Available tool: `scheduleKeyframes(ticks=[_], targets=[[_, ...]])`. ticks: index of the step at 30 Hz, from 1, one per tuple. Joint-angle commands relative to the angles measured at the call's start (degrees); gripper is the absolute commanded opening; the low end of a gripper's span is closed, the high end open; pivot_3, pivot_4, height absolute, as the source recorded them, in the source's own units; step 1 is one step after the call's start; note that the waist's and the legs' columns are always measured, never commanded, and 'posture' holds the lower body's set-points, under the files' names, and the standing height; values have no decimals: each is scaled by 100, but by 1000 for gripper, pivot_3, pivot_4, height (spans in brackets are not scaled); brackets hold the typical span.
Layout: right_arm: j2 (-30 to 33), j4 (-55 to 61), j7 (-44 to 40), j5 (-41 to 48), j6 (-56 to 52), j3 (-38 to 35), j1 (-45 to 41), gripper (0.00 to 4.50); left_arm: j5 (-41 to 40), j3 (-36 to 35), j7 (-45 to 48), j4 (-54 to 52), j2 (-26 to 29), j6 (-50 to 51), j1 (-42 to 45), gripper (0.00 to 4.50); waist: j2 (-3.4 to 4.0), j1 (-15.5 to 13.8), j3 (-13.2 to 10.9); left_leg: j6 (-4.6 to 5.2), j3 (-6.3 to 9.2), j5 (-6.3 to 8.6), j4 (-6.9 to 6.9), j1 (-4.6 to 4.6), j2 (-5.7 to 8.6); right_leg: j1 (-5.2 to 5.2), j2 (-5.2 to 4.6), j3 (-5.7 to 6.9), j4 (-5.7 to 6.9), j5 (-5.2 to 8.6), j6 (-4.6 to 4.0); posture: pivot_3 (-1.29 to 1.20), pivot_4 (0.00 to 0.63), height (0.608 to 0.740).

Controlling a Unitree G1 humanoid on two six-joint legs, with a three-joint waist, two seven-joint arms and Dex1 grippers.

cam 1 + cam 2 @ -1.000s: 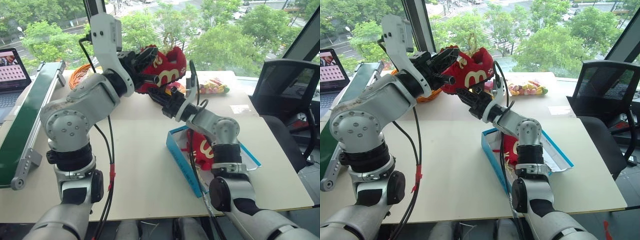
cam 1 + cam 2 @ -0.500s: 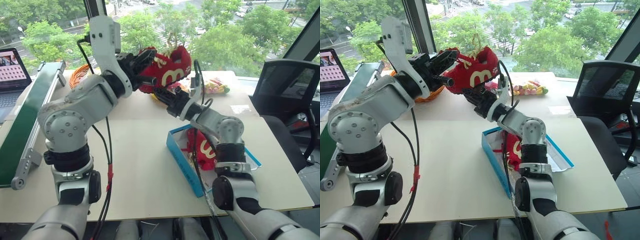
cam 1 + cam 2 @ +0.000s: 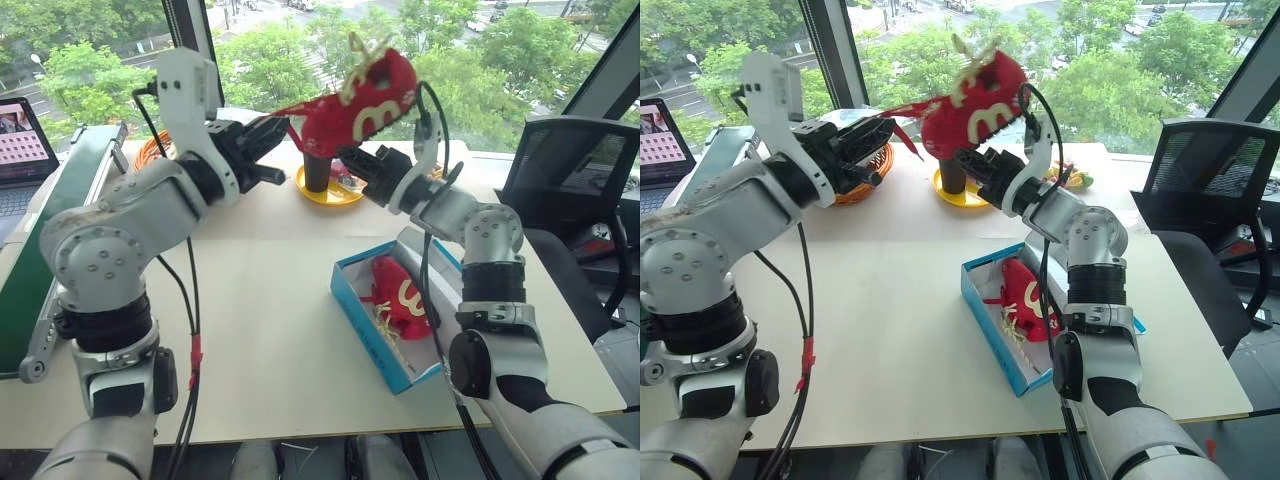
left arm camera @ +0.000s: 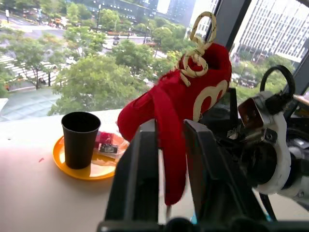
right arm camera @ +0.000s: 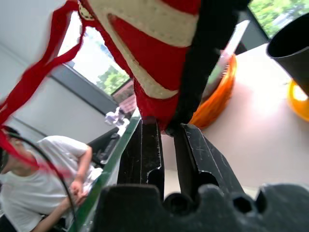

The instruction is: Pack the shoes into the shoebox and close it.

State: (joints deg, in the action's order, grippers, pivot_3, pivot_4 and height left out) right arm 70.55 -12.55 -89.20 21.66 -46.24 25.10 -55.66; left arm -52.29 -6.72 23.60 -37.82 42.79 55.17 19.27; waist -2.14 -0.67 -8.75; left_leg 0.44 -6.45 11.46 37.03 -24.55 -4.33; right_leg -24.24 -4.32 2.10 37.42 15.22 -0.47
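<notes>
- Currently one shoe [image 3: 355, 100] is held up in the air between both grippers, above the far side of the bench [image 3: 270, 300], at about 12 o'clock from the shoebox [image 3: 385, 335].
- Right gripper [image 3: 975, 160]: jaws nearly closed, pinching the shoe's lower edge at the sole; the right wrist view shows the red fabric clamped between the two black fingers [image 5: 145, 150].
- Left gripper [image 3: 265, 145]: jaws nearly closed; a red flap or strap of the shoe hangs between them in the left wrist view. Whether they actually clamp it, I cannot tell.
- Second shoe [image 3: 400, 295] already lies inside the shoebox, in its far half.
- Shoebox sits open on the bench at about 4 o'clock from bench centre; its lid is not clear to me behind the right arm.
- Step in hand, as I judge it: lift the held shoe higher with the right gripper.
- To do it well: let the right grip carry the load, free the left jaws from the loose strap before lowering so it doesn't snag.
- Lay it sole down beside the other shoe, parallel; tuck the gold loop and strap below the rim so the lid can shut.
- Keep clear of the black cup [image 3: 316, 170] on the yellow plate [image 3: 335, 193], right below the shoe; a low swing could tip it.
- Count: 2 shoes, 1 in the box, 1 in the air; 1 shoebox; 1 cup; 1 plate; 1 orange basket [image 3: 865, 170].
</notes>
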Motion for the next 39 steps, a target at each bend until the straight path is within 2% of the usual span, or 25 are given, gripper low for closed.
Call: scheduleKeyframes(ticks=[1, 12, 18, 21, 25, 31, 36, 39], targets=[[462, 690, -330, 626, -424, 49, -134, 100, -132, -111, -258, -376, -198, -41, -144, 3168, 0, 0, 0, 0, 2, 0, -1, 1, 0, -1, 0, -2, 2, 0, 0, 0, 150, 737], [663, 1277, -330, 1175, -991, 523, 150, 100, -284, -110, -600, -566, -391, 55, -309, 3168, 0, 3, 0, 5, 9, 3, 7, 21, -1, 14, 1, -11, 12, 0, 1, 0, 150, 737], [399, 904, -329, 823, -725, 835, 657, 100, -561, -276, -914, -819, -336, 225, -466, 3168, 0, -7, 0, 6, 9, 4, 13, 21, 0, 17, 0, -12, 12, 0, 1, 0, 150, 737], [142, 392, -329, 203, -194, 1045, 819, 100, -790, -445, -1091, -933, -265, 323, -540, 3168, 0, -4, 0, 6, 9, 3, 21, 21, -1, 16, 0, -13, 19, 1, 1, 0, 150, 737], [-459, -355, -329, -316, 186, 1331, 542, 100, -1084, -593, -1359, -1099, -173, 373, -692, 3168, 0, 24, 0, 6, 4, 4, 29, 30, -1, 21, 2, -22, 24, 1, 2, 0, 150, 737], [-846, -855, -330, -432, 776, 2070, 98, 100, -1398, -733, -1836, -1308, -116, 309, -925, 3168, -1, 55, 0, 6, 1, 3, 37, 40, -2, 27, 7, -32, 38, 1, 2, 0, 150, 737], [-808, -1395, -330, -298, 1406, 2839, -547, 100, -1559, -746, -2246, -1554, -152, 184, -1258, 3168, -1, 90, 0, 6, -4, 4, 44, 50, -3, 27, 7, -44, 55, 0, 2, 0, 150, 737], [-573, -1391, -330, 130, 1593, 3352, -979, 100, -1599, -672, -2434, -1661, -177, 94, -1382, 3168, 0, 89, 0, 7, -5, 5, 52, 51, -3, 28, 6, -46, 58, 0, 1, 0, 150, 737]])
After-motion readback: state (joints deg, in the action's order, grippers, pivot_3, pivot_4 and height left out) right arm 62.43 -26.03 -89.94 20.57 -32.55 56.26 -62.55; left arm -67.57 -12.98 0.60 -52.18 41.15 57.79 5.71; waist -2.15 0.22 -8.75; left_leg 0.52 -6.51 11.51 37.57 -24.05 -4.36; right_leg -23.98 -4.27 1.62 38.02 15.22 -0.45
